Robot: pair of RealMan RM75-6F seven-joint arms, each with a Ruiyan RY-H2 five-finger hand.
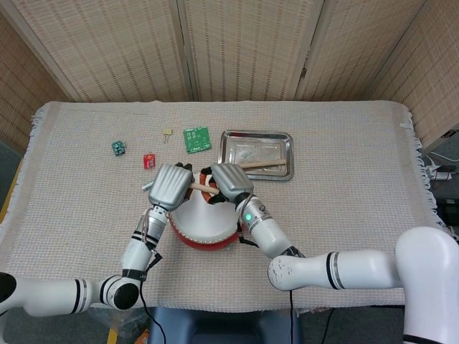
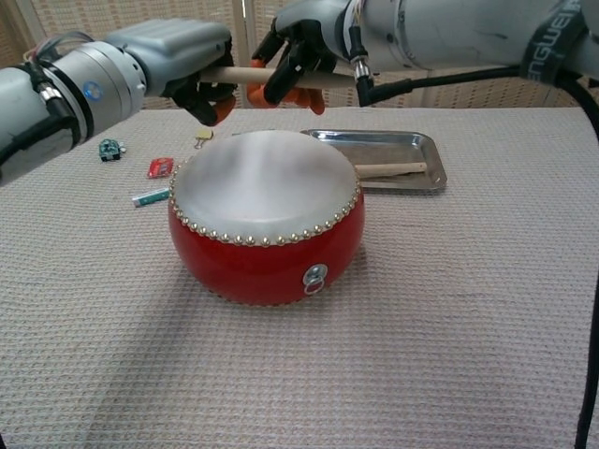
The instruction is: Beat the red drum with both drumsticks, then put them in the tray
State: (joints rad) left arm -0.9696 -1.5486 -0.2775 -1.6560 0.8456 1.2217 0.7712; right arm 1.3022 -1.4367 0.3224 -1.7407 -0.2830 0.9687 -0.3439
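Lying in the tray (image 2: 402,140) behind the red drum (image 2: 267,220): one drumstick (image 2: 388,169). Left hand (image 2: 187,56) fingers clamp second drumstick (image 2: 239,74); right hand (image 2: 299,42) fingers also curl around it.

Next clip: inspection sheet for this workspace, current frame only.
Surface: woven cloth covers the table.
Job's things: red drum near front; one drumstick lies in the steel tray; the other drumstick is raised above the drum.
Clutter: green circuit board, small red part, teal part, a clip.
Hands: left hand grips raised stick; right hand touches it.
Cables: black cable along right arm.
Surroundings: wicker screens behind.
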